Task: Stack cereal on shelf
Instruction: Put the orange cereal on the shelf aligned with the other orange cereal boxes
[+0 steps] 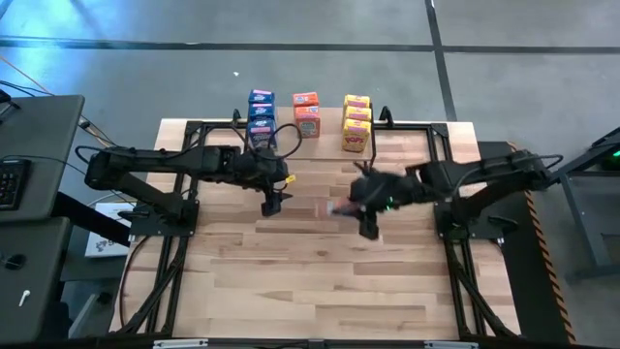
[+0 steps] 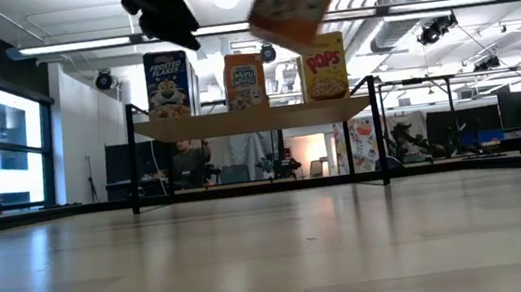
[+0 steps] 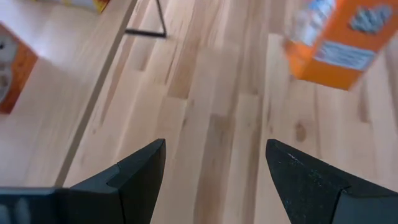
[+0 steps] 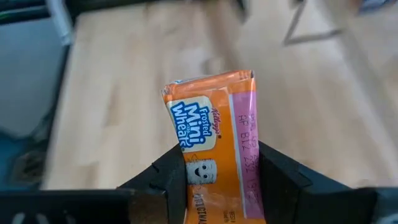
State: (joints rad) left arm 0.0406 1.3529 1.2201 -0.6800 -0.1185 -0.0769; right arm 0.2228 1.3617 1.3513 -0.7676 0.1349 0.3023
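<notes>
Looking down from above, the right gripper (image 1: pixel 366 231) hung over mid-table, with the orange box (image 1: pixel 341 206) it held showing only as a blur beside it, while the left gripper (image 1: pixel 272 207) waited near the shelf (image 1: pixel 407 131), empty. On the shelf stood three blue, two orange and three yellow boxes in columns, so the orange stack (image 1: pixel 306 112) probably wanted this last one. In the low view the box (image 2: pixel 294 0) hung tilted, high above the table and in front of the shelf. The left wrist view showed that arm's fingers (image 3: pixel 140 171) spread wide on nothing, with the box (image 3: pixel 336 38) in the air beyond. The right wrist view showed its fingers (image 4: pixel 171 177) clamped on the box (image 4: pixel 214 149) by its sides, label up. Doing the step well would likely mean levelling the box first, approaching the orange stack from the front, and letting go only once it sat square, clear of its neighbours.
</notes>
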